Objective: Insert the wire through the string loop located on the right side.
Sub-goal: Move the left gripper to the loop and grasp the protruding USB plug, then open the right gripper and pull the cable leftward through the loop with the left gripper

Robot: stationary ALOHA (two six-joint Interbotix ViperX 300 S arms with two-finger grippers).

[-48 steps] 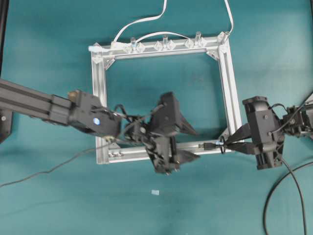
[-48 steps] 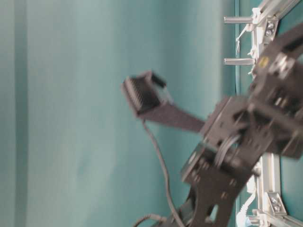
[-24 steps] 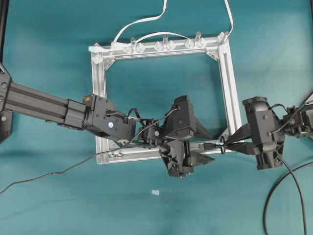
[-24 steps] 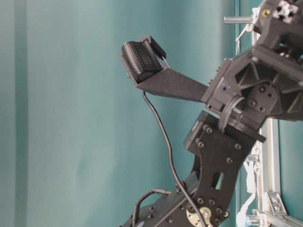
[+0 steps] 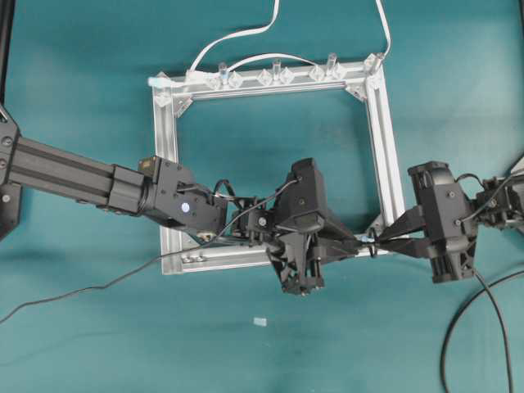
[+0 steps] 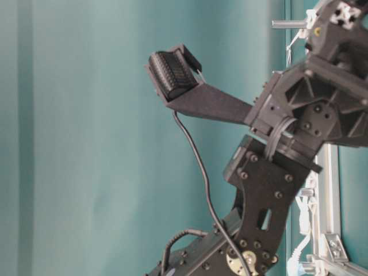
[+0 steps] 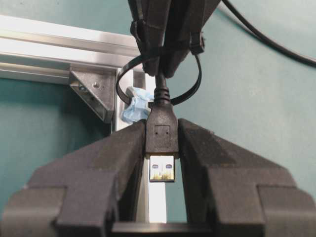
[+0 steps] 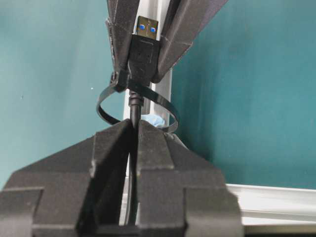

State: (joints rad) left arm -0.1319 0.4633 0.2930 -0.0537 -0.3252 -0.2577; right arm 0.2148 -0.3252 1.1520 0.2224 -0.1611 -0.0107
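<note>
The wire (image 8: 134, 106) runs through the string loop (image 7: 196, 86), a thin black ring with a pale-blue fleck (image 7: 136, 106) on the silver frame bar (image 7: 64, 47). My left gripper (image 7: 162, 143) is shut on the wire's black-and-silver plug (image 7: 161, 136), which points toward its camera. On the other side of the loop, my right gripper (image 8: 134, 131) is shut on the thin cable just behind the plug (image 8: 143, 54). In the overhead view both grippers meet at the frame's lower right corner, left gripper (image 5: 348, 244) and right gripper (image 5: 385, 243), with the loop (image 5: 372, 243) between them.
The square silver frame (image 5: 168, 164) lies mid-table, with clear clips and white cables (image 5: 237, 37) along its far bar. A thick black robot cable (image 5: 446, 352) curls at the lower right. A thin black lead (image 5: 82, 288) trails off left. In the table-level view a black arm (image 6: 299, 132) blocks the frame.
My left arm swung right along the near frame bar to the plug, and its jaws closed from wide open onto the plug. The right gripper stayed in place, shut on the wire.
</note>
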